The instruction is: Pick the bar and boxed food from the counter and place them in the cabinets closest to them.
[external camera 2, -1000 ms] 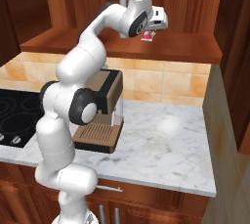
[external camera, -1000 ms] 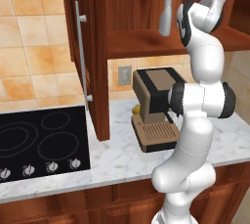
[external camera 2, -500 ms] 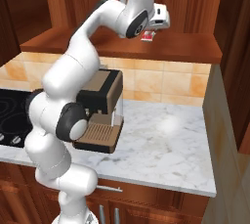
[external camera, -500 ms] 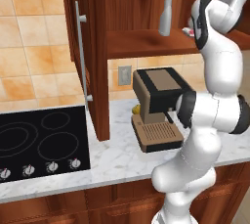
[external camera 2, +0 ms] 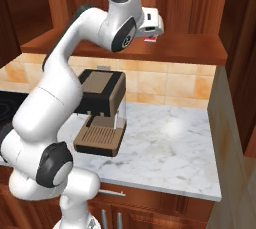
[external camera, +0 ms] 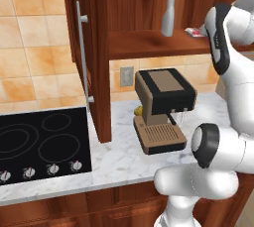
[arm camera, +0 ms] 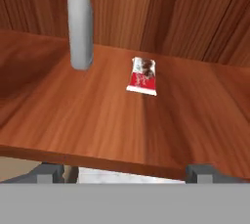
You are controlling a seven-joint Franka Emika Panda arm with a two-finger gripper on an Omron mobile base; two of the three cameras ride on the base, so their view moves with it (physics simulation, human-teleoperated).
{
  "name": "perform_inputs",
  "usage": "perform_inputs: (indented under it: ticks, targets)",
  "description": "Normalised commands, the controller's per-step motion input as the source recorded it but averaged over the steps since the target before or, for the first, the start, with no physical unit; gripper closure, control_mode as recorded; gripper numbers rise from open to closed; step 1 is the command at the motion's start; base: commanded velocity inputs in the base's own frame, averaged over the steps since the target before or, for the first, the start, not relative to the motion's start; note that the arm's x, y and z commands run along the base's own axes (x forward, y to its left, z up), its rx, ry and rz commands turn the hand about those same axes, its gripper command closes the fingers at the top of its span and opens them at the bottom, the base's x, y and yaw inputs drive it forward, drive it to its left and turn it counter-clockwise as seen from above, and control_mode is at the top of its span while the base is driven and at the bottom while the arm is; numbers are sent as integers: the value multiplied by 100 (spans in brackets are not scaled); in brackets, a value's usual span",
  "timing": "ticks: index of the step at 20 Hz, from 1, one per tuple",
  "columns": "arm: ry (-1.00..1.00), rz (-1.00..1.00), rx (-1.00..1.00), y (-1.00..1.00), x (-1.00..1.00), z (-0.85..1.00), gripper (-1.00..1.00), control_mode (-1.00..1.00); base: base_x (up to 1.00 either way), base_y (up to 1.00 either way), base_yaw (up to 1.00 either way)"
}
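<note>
1. Bar lay flat on the cabinets' plank shelf, near a grey bottle.
2. Gripper hovered before the shelf edge, fingers spread apart, holding nothing.
3. Coffee machine stood on the marble counter below.

Even, soft rendered light; a pale sheen on the marble counter, dimmer cabinet interior, slight blur.

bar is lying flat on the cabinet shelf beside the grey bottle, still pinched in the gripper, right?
Not quite. The bar does lie flat on the cabinet shelf beside the grey bottle, but the gripper is not pinching it. In the hand view the fingertips are spread apart at the shelf's front edge, well clear of the bar, with nothing between them.
</note>
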Motion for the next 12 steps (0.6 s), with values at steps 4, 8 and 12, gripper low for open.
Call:
perform_inputs:
  ticks: [4, 8, 12]
  targets:
    - [5, 0, -13, 42, -100, -2, -100, -100, 0, 0, 0]
    - [1, 0, -11, 24, -100, -30, -100, -100, 0, 0, 0]
    - [-1, 0, -8, 7, -100, -64, -100, -100, 0, 0, 0]
